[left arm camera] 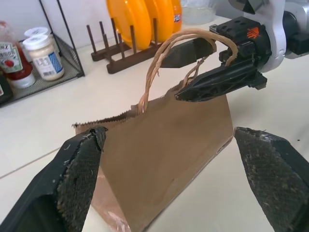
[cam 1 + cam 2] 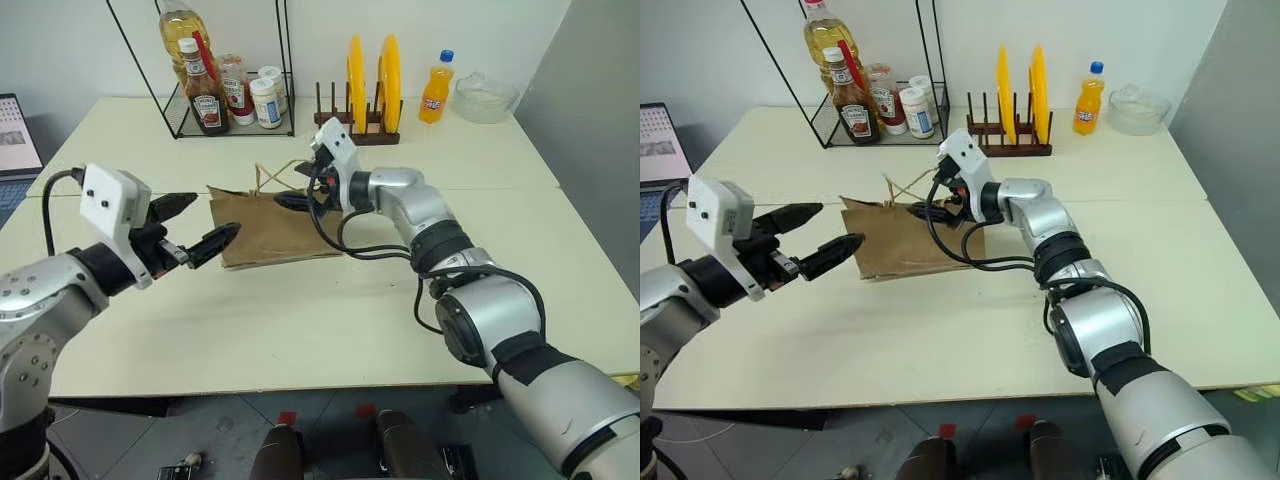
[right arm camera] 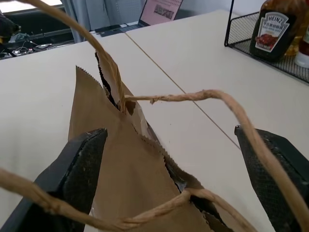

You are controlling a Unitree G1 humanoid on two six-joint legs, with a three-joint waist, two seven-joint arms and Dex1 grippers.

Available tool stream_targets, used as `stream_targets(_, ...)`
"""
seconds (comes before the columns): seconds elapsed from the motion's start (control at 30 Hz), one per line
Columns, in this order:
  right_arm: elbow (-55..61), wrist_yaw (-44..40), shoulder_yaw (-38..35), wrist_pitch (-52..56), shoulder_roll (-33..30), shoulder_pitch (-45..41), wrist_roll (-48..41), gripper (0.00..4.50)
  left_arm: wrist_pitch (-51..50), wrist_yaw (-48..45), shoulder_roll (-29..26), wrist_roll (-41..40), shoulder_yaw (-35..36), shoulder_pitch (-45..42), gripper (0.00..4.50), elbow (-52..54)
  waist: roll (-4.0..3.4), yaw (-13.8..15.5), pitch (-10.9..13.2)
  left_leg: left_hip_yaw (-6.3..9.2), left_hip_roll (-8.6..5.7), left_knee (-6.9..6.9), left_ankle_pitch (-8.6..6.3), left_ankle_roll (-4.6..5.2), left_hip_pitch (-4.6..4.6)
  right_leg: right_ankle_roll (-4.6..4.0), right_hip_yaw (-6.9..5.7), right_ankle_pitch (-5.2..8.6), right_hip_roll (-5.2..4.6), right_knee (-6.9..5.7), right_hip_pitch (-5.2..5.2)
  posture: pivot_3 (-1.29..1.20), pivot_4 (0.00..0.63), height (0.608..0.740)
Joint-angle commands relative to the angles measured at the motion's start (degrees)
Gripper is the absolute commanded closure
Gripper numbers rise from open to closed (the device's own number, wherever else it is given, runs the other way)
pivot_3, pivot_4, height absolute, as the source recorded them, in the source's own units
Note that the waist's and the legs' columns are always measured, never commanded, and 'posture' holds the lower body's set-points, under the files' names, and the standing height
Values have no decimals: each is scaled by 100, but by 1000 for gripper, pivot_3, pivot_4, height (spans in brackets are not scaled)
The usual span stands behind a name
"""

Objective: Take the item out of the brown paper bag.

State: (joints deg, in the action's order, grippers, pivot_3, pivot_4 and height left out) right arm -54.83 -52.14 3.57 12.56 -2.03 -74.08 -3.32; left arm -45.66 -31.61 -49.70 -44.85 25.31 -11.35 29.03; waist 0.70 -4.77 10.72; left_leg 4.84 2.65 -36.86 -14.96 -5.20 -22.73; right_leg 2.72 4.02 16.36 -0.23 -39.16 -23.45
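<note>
Bag lies flat mid-table, its mouth and twine handles at the right gripper, whose fingers stand spread with a loop draped over them. Left gripper, also spread, hovers beside the bag's other end. The item cannot be made out.

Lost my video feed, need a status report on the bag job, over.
Left gripper open, short of the brown paper bag. Right gripper open at the bag's mouth, among the twine handles. Item not visible. Handles could snag.
</note>
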Motion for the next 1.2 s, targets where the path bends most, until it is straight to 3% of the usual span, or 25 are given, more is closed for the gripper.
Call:
stream_targets(0.03, 695, -82, 46, 260, -131, 106, -76, 54, 234, -199, -106, 173, -124, -209, 0, -145, 0, 0, 0, -1, 0, 0, 0, 0, 0, 0, 1, 0, 0, 0, 0, 0, 150, 740)
stream_targets(0.3, 1479, -32, 52, 692, -229, 383, -199, 54, 465, -552, -108, 445, -395, -533, 0, -522, 0, -2, 0, -1, 0, 0, 0, 0, 0, 0, 1, 0, 0, -3, -2, 0, 150, 740)
stream_targets(0.43, 2228, -147, 9, 1060, -570, 684, -301, 54, 528, -705, -265, 573, -225, -518, 0, -718, 0, -1, 0, 0, 0, 0, 0, 0, 0, 0, 1, 0, 0, -2, -2, 0, 150, 740)
stream_targets(0.53, 3197, -7, -168, 1647, -934, 1066, -547, 54, 534, -789, -369, 602, -9, -488, 0, -915, 1, 33, 0, 1, -3, -2, 0, 0, -4, 0, -1, 0, -3, 0, -1, 0, 150, 740)
stream_targets(0.7, 5753, 371, -507, 3391, -1232, 2099, -1478, 54, 975, -1004, -408, 979, -115, -727, 0, -1774, 1, 32, 1, 4, 0, 1, 0, 0, -3, 0, -4, 0, -1, -1, -2, 0, 150, 740)
stream_targets(0.83, 7274, 1018, -651, 4214, -1240, 3263, -1896, 54, 1911, -1044, -262, 1836, -875, -1886, 0, -3249, 7, 77, -4, 11, 0, -4, 0, 0, -1, 0, -9, 1, 1, -11, 0, 0, 150, 740)
stream_targets(1.03, 8493, 1709, -258, 3737, -1501, 4721, -1556, 54, 3504, -1189, 149, 3144, -1888, -3950, 0, -6118, 10, 197, -5, 11, -7, -9, 0, 0, -4, 1, -10, 0, 1, -5, 2, 0, 150, 740)
stream_targets(1.2, 9019, 2267, -269, 3669, -1444, 5269, -1551, 54, 4596, -1472, 503, 4004, -2519, -5075, 0, -8225, 11, 157, -5, 10, -7, -8, 0, 1, -10, 1, -10, 0, 1, 6, 1, 0, 150, 740)
